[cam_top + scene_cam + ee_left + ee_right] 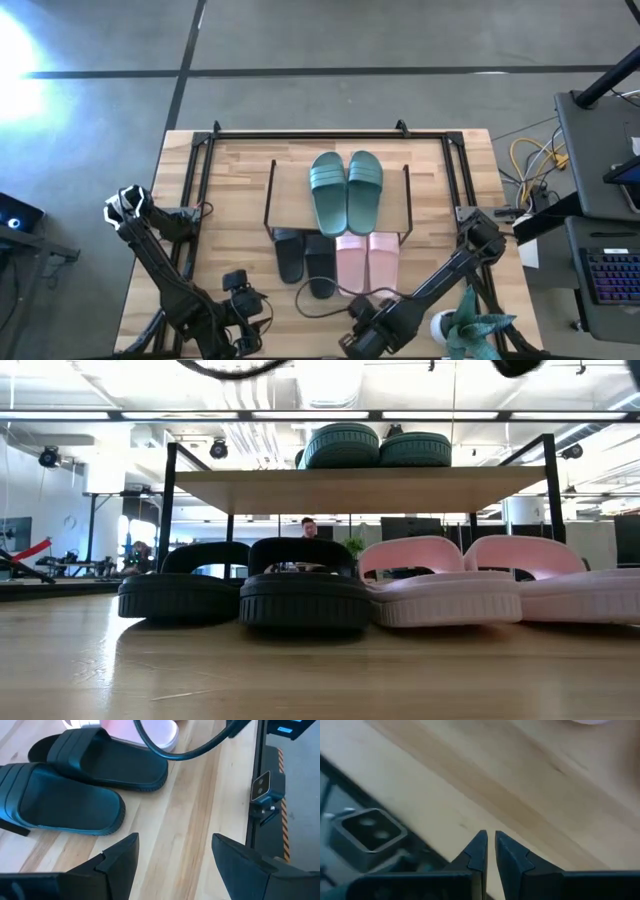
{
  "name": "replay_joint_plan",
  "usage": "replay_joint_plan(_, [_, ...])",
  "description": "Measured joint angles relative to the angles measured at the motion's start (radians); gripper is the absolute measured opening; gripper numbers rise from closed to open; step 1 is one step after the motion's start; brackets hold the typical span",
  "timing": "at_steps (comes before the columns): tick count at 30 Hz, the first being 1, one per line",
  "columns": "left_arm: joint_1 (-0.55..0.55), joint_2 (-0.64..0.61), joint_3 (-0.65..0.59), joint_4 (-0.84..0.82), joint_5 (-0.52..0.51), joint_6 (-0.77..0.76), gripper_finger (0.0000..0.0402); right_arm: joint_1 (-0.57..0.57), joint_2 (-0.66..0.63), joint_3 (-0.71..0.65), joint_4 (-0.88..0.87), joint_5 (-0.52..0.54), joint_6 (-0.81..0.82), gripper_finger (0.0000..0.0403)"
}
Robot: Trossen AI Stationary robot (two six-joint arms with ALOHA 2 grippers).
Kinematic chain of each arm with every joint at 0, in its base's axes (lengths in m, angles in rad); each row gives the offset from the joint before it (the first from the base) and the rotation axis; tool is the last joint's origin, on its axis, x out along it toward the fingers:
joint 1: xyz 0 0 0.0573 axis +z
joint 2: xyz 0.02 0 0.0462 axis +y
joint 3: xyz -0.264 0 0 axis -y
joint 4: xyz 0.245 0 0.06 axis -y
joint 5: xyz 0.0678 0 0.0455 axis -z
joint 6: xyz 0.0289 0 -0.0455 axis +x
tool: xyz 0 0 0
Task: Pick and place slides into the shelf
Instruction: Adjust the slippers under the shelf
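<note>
Overhead: a light wood bench [230, 215] w/ a black tube frame [300, 133] round its far and side edges.

Left gripper [243, 305] sits near the bench's front edge, left of centre. Its fingers [120, 857] are apart, nothing between them, bare wood ahead.

Six slides total, in 3 pairs, all w/ long axes running front-to-back on the bench.

- Black pair, 2: one black slide [289, 255] lies just left of the other black slide [320, 265], which sits a bit nearer the front edge. Both lie on the bench at the shelf's front, far ends under the board.
- Teal-green pair [346, 190], 2: side by side on top of the shelf [290, 215], touching, near mid-bench.
- Pink pair [367, 260], 2: side by side, touching, right of the black pair, also partly under the shelf board.

In the level view the 4 lower slides form one row, black left, pink right, the green ones up on the board.

Open wood lies left of the shelf and along the front edge; a dark cable [345, 295] loops there.

Right gripper [365, 338] is at the front edge, right of centre, fingers [475, 852] nearly together, holding nothing.
</note>
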Motion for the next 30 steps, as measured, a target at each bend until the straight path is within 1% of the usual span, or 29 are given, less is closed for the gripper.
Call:
replay_joint_plan(5, [0.0, 0.0, -0.012, 0.001, -0.001, -0.001, 0.0235, -0.007, 0.0, -0.001, 0.048, -0.007, -0.004, 0.0028])
replay_joint_plan(10, [0.0, 0.0, -0.032, 0.002, 0.004, -0.001, 0.0235, 0.003, 0.0, -0.003, 0.095, -0.084, -0.006, 0.0028])
replay_joint_plan(17, [0.004, 0.0, -0.037, 0.002, 0.005, 0.0, 0.0235, 0.009, 0.0, -0.006, 0.096, -0.079, 0.044, 0.0028])
replay_joint_plan(30, [0.006, 0.0, -0.042, 0.002, 0.011, 0.001, 0.0235, -0.003, -0.004, -0.003, 0.099, -0.079, 0.047, 0.0028])
